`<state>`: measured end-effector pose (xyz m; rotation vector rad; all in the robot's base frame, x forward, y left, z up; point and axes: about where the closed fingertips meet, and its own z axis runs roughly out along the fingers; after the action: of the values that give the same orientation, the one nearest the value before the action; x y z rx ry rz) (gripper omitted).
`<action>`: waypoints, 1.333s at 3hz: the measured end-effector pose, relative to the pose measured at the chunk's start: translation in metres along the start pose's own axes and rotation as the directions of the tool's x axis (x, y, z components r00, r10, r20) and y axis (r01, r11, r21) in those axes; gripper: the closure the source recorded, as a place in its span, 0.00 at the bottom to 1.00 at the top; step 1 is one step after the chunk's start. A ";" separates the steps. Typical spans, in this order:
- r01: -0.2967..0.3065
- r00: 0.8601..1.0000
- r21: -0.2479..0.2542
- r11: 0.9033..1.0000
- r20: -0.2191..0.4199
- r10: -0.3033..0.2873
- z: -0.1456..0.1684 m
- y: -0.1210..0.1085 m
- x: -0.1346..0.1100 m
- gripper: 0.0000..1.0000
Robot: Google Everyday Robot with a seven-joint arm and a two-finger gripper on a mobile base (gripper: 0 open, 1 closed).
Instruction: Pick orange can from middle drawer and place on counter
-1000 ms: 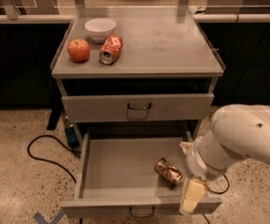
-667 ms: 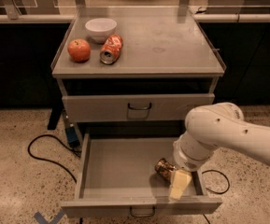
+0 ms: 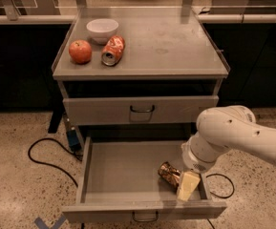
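- Below the front edge of the worktop [image 3: 175, 46], the middle drawer [image 3: 109, 211] stands pulled out, and the orange can [image 3: 168, 171] lies on its side in the tray, on the side under the worktop's right front corner
- The pincer [image 3: 187, 186] hangs inside the drawer just beside the can, on its right, touching it or nearly so; whether it is spread or pressed together cannot be told, and nothing shows it pinching the can
- The step in hand looks like the grasp: the pincer should straddle the can across its round body, not along its length, and sit low enough to catch the widest part
- The can is dented and shiny, so it may roll or slip; a slow, square closing suits it
- The drawer's right wall and front panel are both near the can and need clearance
- A straight lift should clear the closed upper drawer [image 3: 140, 109] before any swing over the worktop
- The bare right half of the worktop looks like the safest landing place, well apart from the bowl [image 3: 102, 28], the apple [image 3: 80, 51] and the bright can [image 3: 112, 50] near the left edge
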<state>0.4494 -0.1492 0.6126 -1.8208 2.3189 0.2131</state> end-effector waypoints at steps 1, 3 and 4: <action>-0.023 0.999 0.087 0.996 -0.035 0.026 0.006 -0.039 0.009 0.00; -0.046 0.992 0.218 0.975 -0.102 0.069 0.000 -0.092 0.009 0.00; -0.062 0.991 0.193 0.979 -0.105 0.084 0.013 -0.094 0.018 0.00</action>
<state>0.5375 -0.1858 0.5954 -1.6983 2.3905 -0.1007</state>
